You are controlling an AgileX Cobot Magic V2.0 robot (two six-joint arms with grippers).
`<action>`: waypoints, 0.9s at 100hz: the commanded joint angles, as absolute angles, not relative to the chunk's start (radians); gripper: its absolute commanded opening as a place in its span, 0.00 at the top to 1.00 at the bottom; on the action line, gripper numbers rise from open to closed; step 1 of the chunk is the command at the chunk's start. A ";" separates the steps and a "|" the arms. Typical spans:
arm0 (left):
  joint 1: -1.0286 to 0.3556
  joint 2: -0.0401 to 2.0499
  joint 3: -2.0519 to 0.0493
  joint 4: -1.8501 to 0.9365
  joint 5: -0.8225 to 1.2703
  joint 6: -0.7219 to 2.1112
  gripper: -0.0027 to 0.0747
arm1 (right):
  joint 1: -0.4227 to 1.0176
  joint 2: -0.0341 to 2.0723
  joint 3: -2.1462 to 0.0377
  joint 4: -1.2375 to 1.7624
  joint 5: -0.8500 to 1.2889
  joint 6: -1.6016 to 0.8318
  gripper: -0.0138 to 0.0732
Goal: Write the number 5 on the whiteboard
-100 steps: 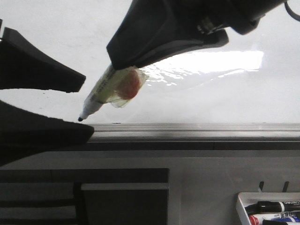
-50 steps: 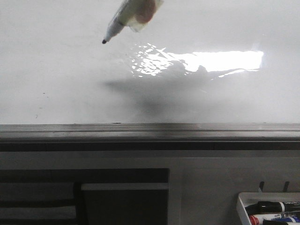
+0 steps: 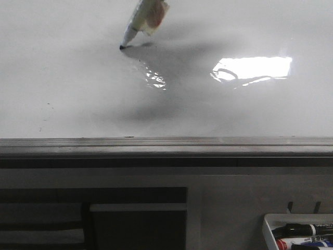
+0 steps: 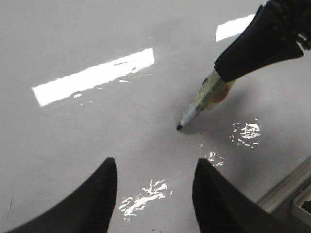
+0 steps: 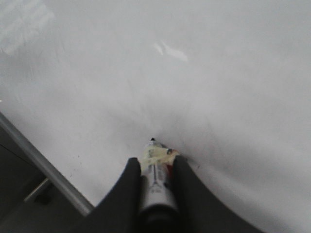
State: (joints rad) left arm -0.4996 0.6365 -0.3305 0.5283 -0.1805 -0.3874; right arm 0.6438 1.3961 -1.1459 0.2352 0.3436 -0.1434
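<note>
The whiteboard (image 3: 62,88) is glossy white with glare patches and a grey metal edge strip (image 3: 166,143) at its near side. A taped marker (image 3: 143,20) points down with its black tip touching or nearly touching the board. My right gripper (image 5: 156,164) is shut on the marker (image 5: 156,180); in the left wrist view it (image 4: 224,77) holds the marker (image 4: 206,97) tip on the board. My left gripper (image 4: 154,167) is open and empty above the board (image 4: 73,126), a short way from the tip. No number 5 shows on the board.
A small white tray (image 3: 299,232) with several markers hangs below the board at the lower right. Grey panels and a dark shelf lie under the edge strip. The edge strip also shows in the right wrist view (image 5: 43,167).
The right gripper moved the marker away from the near edge to farther up the board and lowered its tip to the surface. Both grippers have left the front view.
</note>
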 commanded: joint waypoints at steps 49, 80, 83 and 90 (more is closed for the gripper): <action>-0.499 0.634 -0.359 0.509 -0.270 -0.400 0.55 | 0.644 1.344 -1.067 0.236 0.406 -0.157 0.91; -0.499 0.634 -0.359 0.509 -0.274 -0.400 0.55 | 0.687 1.388 -1.156 0.245 0.329 -0.157 0.91; -0.499 0.634 -0.359 0.509 -0.274 -0.400 0.55 | 0.687 1.369 -1.165 0.245 0.343 -0.157 0.91; -0.499 0.634 -0.359 0.509 -0.274 -0.400 0.55 | 0.687 1.337 -1.165 0.245 0.338 -0.157 0.91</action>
State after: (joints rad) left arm -0.4996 0.6365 -0.3305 0.5284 -0.1999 -0.3874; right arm 0.6956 1.4134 -1.1217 0.2591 0.4008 -0.1434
